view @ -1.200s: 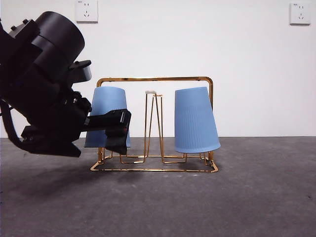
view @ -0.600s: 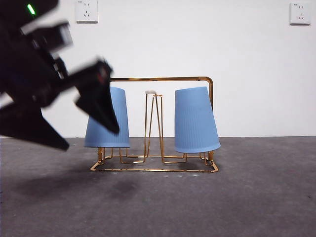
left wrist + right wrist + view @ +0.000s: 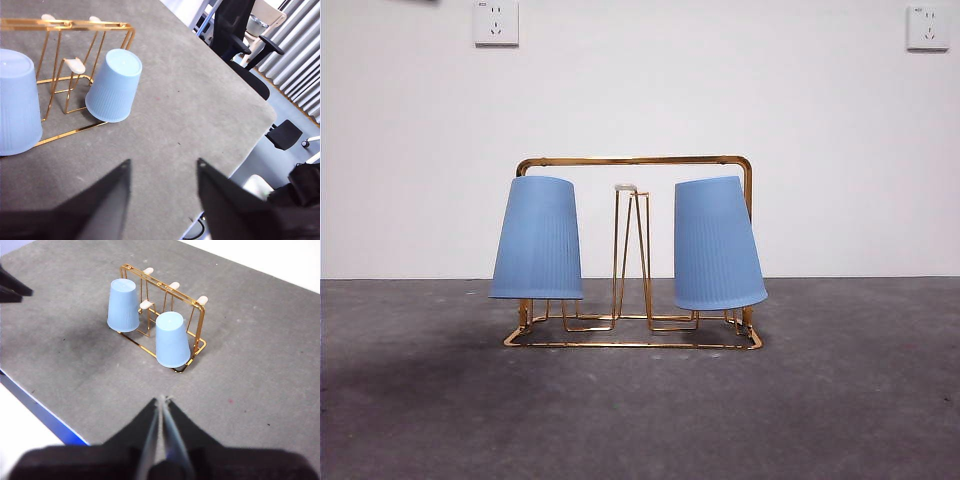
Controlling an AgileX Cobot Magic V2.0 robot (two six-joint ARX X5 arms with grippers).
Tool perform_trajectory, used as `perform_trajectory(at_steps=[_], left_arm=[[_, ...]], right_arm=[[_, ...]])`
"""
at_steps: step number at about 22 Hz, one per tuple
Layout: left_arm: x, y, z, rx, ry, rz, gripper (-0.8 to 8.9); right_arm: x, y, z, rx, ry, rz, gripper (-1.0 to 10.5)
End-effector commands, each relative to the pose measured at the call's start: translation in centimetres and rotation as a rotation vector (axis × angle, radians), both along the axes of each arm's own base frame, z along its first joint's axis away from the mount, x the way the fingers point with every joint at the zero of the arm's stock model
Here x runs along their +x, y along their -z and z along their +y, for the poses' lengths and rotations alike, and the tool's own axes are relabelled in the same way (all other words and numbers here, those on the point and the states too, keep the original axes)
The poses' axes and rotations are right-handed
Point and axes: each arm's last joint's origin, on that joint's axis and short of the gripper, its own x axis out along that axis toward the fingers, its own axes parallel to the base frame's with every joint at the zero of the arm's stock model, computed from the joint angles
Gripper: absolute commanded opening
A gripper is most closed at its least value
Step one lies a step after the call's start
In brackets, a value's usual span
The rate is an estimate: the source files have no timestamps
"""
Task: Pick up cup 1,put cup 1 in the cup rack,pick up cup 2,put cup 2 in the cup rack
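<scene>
Left gripper (image 3: 162, 172): fingers spread apart and holding nothing, poised above bare surface (image 3: 200, 105) beside the rack's end, clear of both cups.
Right gripper (image 3: 162, 405): fingers pressed together, empty, raised high and well back from the rack.
Cup nearest the left gripper (image 3: 114, 85): upside down on a peg at the rack's end, leaning a little; in the front view it is the left cup (image 3: 538, 238), its rim hanging just above the rack's base.
Other cup (image 3: 717, 243): also upside down on a peg at the far end, tilted outward, rim low by the base; the right wrist view shows it as the nearer cup (image 3: 172, 338).
Cup rack (image 3: 635, 160): gold wire frame standing flat on the surface, centre pegs (image 3: 626, 187) bare between the two cups.
Step in hand: both cups appear racked, so the placing looks done; what remains is pulling the arms clear.
Doing it well: lift the left gripper straight up and away from the rack end, fingers wide, so nothing brushes the leaning cup or nudges the light frame.
</scene>
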Motion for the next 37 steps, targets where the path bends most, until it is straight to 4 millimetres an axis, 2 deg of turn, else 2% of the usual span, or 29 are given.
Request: perform_trajectory(at_steps=[1, 11, 16, 21, 25, 29, 37], left_arm=[[-0.5, -0.8, 0.3, 0.008, 0.007, -0.009, -0.04], [-1.3, -5.9, 0.9, -0.044, 0.007, -0.081, -0.04], [-0.9, -6.1, 0.8, -0.017, -0.027, -0.097, -0.04], [0.5, -5.7, 0.5, 0.206, -0.151, -0.269, -0.04], [1.1, -6.5, 1.8, 0.307, -0.267, -0.429, -0.04], [1.0, -7.3, 3.6, 0.291, -0.316, -0.527, -0.03], [-1.3, -7.7, 7.1, 0.377, -0.493, -0.683, -0.04]], right_arm=[[0.1, 0.2, 0.1, 0.009, 0.024, 0.040, -0.1], [0.1, 0.2, 0.1, 0.046, 0.053, 0.066, 0.1], [0.1, 0.2, 0.1, 0.046, 0.053, 0.066, 0.1], [0.1, 0.2, 0.1, 0.046, 0.053, 0.066, 0.1], [0.1, 0.2, 0.1, 0.046, 0.053, 0.066, 0.1], [0.1, 0.2, 0.1, 0.046, 0.053, 0.066, 0.1], [0.1, 0.2, 0.1, 0.046, 0.053, 0.066, 0.1]])
